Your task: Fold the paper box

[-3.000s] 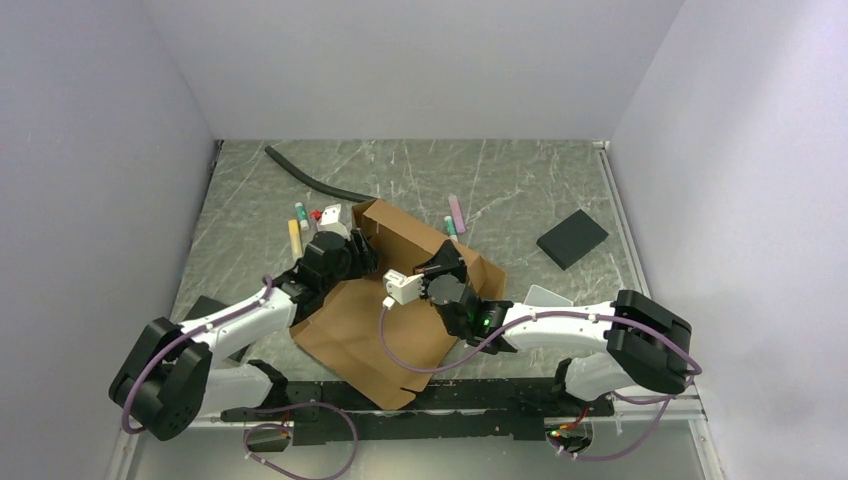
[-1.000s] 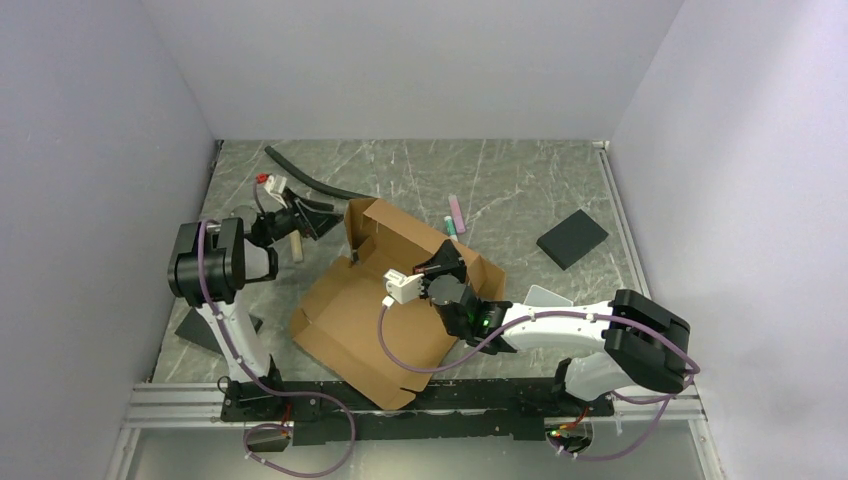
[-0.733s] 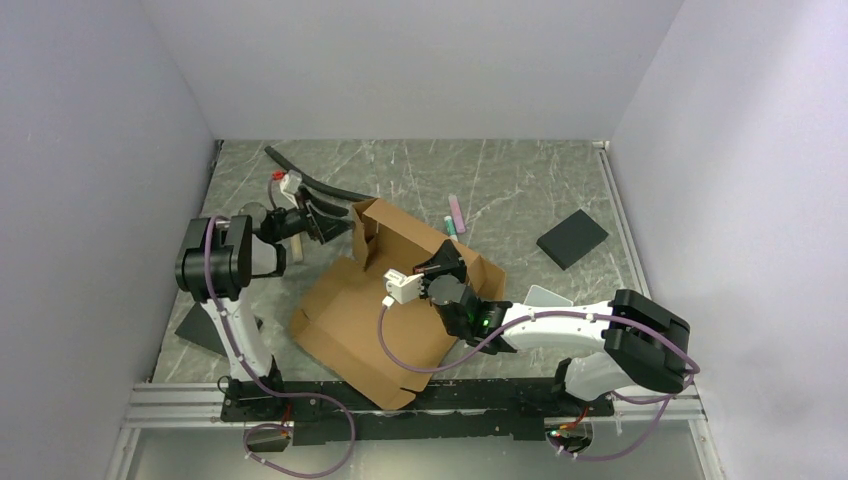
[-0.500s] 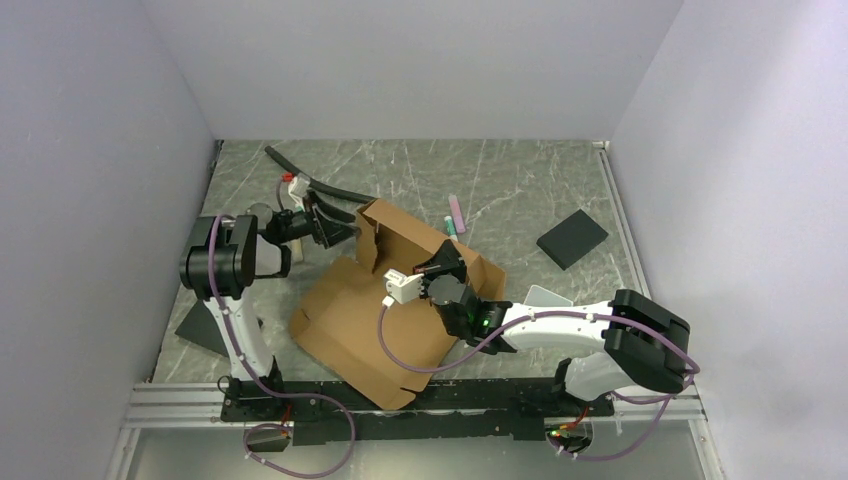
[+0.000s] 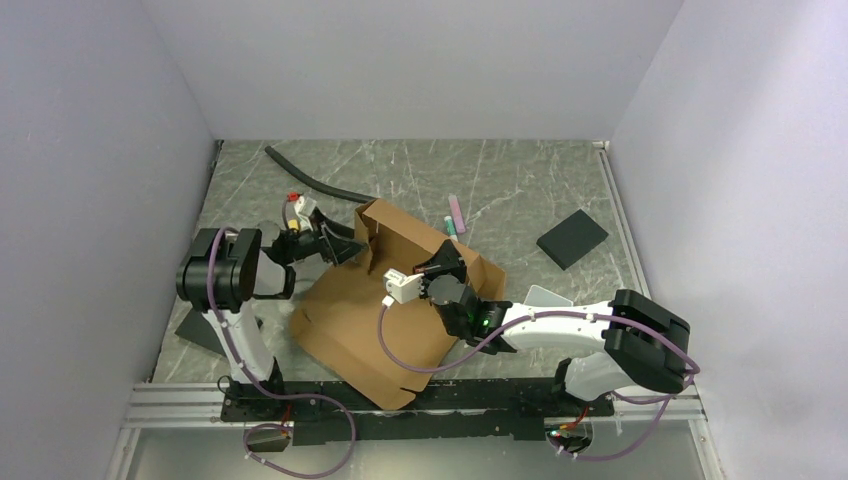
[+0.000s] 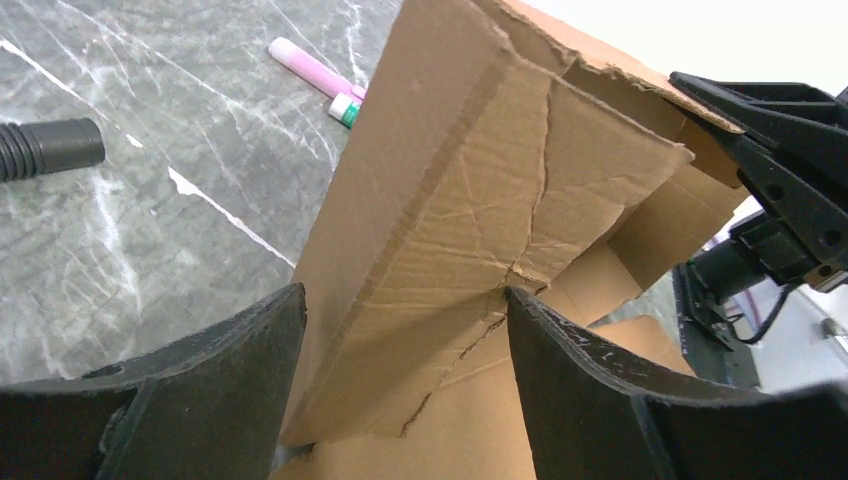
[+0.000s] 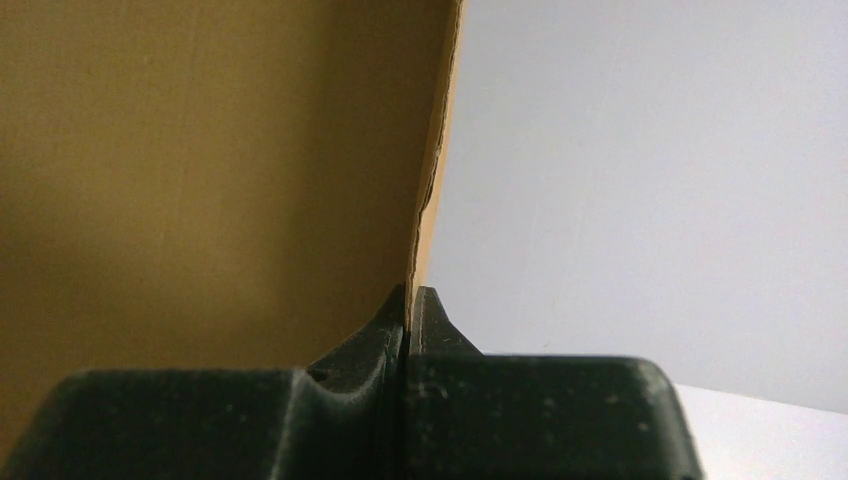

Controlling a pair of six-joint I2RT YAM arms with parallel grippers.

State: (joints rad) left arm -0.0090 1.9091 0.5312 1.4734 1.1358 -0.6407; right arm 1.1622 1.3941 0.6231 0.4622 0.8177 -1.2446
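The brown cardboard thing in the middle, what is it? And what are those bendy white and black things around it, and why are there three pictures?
Those bendy things are two robot arms, bolted to the near edge of a table. The big picture is taken from above and behind them. The other two come from small cameras on each arm's wrist, so everything there looks very close.

The brown thing is a paper box, only half folded: part of it lies flat and some walls stand up. The right claw is pinched shut on the edge of one standing wall. The left claw is open, with a flap of the box between its two sides.

Also on the table are a black hose, a pink pen and a black square pad.
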